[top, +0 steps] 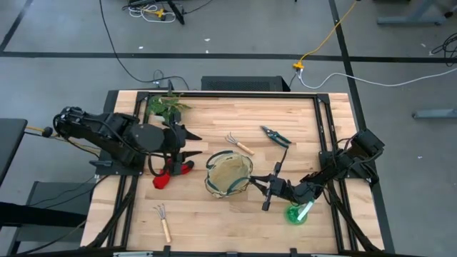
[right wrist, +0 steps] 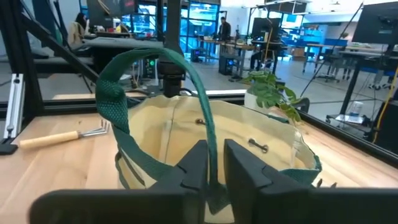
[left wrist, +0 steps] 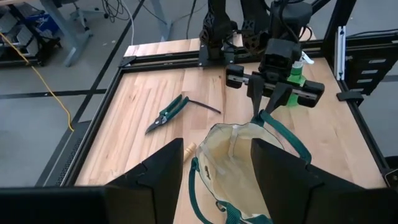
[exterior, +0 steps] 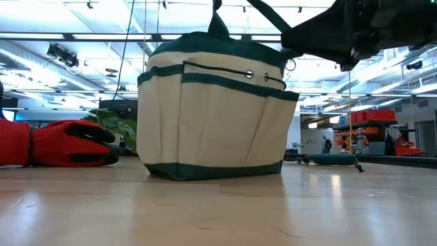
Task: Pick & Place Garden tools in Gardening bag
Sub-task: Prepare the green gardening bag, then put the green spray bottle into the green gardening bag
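The cream gardening bag with green trim stands upright on its base at mid-table. My right gripper is at its right rim, opening around a green loop handle. My left gripper is open just left of the bag, over the red gloves. One rake and the green-black shears lie beyond the bag. A second rake lies near the front left. The green round piece lies under my right arm. My right gripper is parting its two fingers around the bag's green loop handle, on the side of the bag toward the table's right. The fingers come in about level from the right. The strap arches up over the rim, and the bag stays on the table.
A leafy plant stands at the far left corner. A black frame rail runs along the table's sides. There is bare wood in front of the bag toward the near edge.
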{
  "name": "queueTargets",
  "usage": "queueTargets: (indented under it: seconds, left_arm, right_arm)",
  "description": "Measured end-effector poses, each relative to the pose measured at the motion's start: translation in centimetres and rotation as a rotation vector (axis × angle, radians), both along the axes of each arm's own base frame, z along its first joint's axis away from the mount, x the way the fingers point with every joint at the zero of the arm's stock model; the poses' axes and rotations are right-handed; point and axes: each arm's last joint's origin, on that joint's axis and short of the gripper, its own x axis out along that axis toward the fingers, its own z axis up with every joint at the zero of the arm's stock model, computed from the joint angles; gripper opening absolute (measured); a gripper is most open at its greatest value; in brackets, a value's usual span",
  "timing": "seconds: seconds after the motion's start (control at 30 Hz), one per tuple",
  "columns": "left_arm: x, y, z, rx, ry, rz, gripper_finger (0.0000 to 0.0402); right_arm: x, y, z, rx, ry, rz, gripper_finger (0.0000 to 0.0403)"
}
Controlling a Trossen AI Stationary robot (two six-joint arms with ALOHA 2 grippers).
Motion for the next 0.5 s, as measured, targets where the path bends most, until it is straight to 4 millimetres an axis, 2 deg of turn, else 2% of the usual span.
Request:
queueTargets:
  seconds: [0.3,0.5]
  left_arm:
    - [0.01,0.00,-0.01,0.000,0.001,0.000,0.0197]
    - [0.01,0.00,-0.02,0.001,0.001,0.000,0.0197]
  right_arm:
    - [-0.02,-0.04,0.34,0.006,-0.025,-0.020,0.0158]
    - [-0.06,-0.04,0.49,-0.003,-0.026,-0.021,0.0203]
